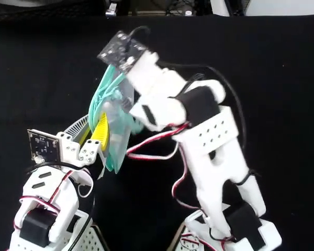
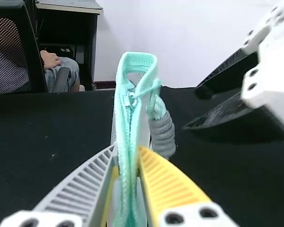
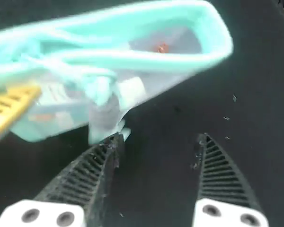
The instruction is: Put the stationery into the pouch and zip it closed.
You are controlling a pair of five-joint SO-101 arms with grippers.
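The left arm (image 1: pixel 47 204) and right arm (image 1: pixel 214 157) are white plastic shells with black motor blocks (image 1: pixel 199 104), strung with red, white and black wires (image 1: pixel 156 140). The left gripper (image 2: pixel 128 153) has a grey ribbed finger (image 2: pixel 80 184) and a yellow finger (image 2: pixel 165 184). The right gripper (image 3: pixel 158 137) has black ribbed fingers (image 3: pixel 83 179) on white mounts with round screw holes (image 3: pixel 42 216). Each wrist bears a dark circuit board (image 1: pixel 43 146).

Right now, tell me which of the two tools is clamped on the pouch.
The left tool, with one yellow and one grey finger, is shut on the mint pouch. The right tool, black-fingered, stands open beside it.
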